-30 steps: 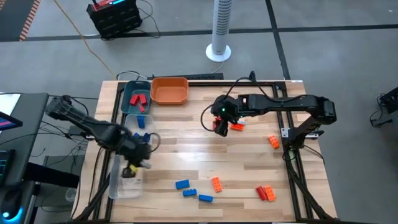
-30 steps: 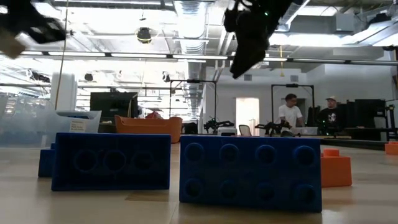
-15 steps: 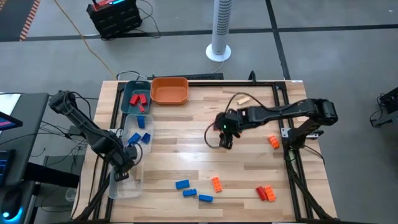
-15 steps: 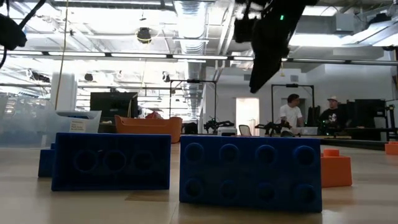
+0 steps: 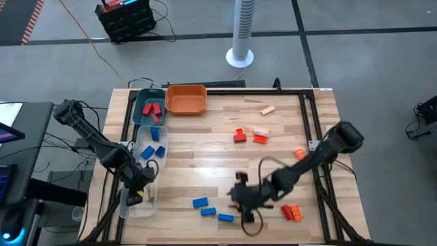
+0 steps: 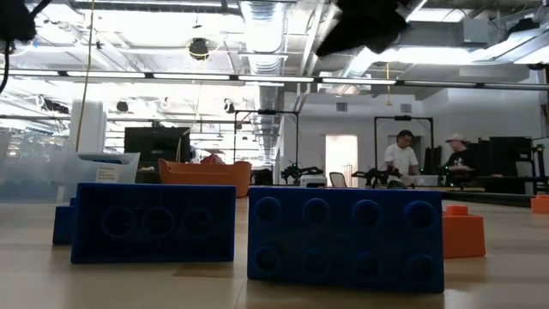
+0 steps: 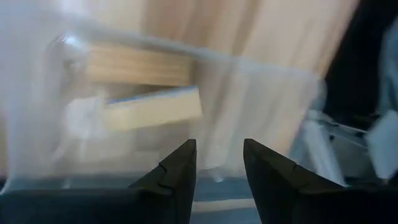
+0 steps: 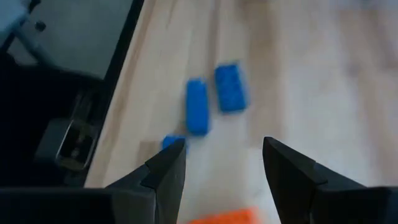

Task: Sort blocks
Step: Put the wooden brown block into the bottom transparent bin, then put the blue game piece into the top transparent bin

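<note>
My left gripper (image 5: 138,193) hangs open over the near end of the clear tray (image 5: 130,207). In its wrist view the fingers (image 7: 219,165) point down at two pale wood blocks (image 7: 152,109) lying in that tray. My right gripper (image 5: 241,199) is open above the near middle of the table, just right of three blue blocks (image 5: 207,211). Its wrist view (image 8: 224,168) shows those blue blocks (image 8: 198,115) ahead and an orange block (image 8: 227,217) right below. A red block (image 5: 239,135), orange blocks (image 5: 260,137) and a wood block (image 5: 267,109) lie farther off.
A teal tray (image 5: 142,116) with red blocks and an orange tray (image 5: 186,100) stand at the far left. Blue blocks lie in the clear tray's far part (image 5: 153,149). A red and orange pair (image 5: 292,212) sits near right, one orange block (image 5: 300,154) near the right rail.
My right gripper has swung from the red and orange blocks at the table's far middle toward the near edge, and now stands beside the blue blocks. My left gripper has moved toward the near left, over the clear tray's near end.
</note>
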`<state>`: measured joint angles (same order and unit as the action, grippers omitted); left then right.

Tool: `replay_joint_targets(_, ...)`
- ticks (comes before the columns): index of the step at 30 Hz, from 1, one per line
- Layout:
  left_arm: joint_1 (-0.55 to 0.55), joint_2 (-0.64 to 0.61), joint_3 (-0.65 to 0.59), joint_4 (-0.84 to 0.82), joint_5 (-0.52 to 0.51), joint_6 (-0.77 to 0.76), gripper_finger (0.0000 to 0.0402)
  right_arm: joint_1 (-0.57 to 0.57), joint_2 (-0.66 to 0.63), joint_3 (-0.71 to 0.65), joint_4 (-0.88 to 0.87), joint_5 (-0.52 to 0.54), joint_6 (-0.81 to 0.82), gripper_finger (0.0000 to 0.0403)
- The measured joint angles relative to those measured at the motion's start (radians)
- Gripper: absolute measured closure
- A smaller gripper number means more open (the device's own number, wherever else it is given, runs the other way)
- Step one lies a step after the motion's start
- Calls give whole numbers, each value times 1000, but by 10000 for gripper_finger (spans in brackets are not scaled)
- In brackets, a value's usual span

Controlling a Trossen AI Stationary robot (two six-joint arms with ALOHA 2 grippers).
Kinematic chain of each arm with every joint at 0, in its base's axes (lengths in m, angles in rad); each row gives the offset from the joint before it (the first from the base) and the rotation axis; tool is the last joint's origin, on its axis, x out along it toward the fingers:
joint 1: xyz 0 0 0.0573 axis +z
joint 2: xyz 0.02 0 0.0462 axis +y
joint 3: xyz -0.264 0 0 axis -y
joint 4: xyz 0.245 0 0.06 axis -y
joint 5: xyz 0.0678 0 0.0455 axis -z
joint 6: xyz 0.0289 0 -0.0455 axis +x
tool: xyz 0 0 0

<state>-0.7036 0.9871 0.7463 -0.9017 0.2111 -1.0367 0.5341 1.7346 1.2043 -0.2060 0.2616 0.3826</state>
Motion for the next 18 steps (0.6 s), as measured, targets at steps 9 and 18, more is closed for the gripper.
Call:
replay_joint_targets(9,0,0,122,-9,-69,72,272,91,234,132,7,38,168,186)
replay_joint_targets(18,0,0,240,-116,-286,150,272,159,366,282,-103,143,253,186)
